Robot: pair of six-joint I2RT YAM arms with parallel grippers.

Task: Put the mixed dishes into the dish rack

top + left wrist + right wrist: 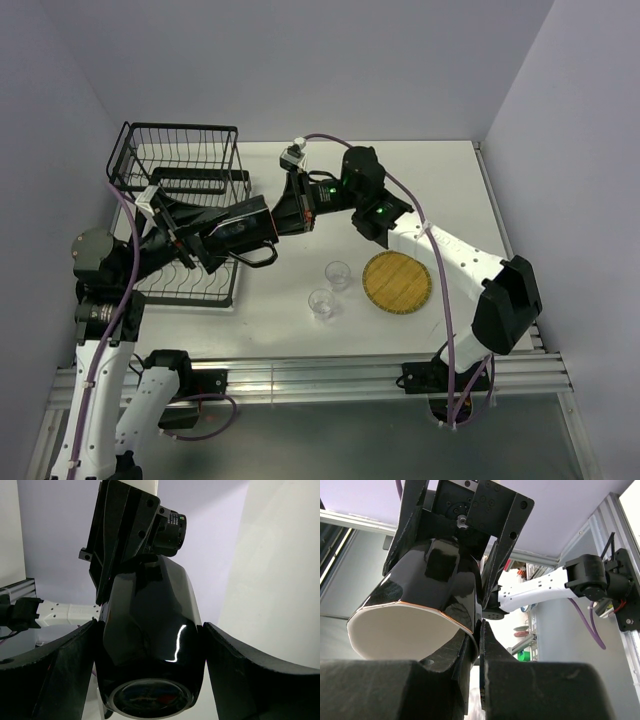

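Left pincer [150,647] straddles the mug [145,605], one of its fingers [65,677] on either side of the body; I cannot tell whether it presses yet. Right pincer [479,635] is clenched on the mug's wall at the rim. It holds the mug aloft on its side, apparently for a handover, at three o'clock of the dish rack [178,126]. Glossy dark outside, cream inside.
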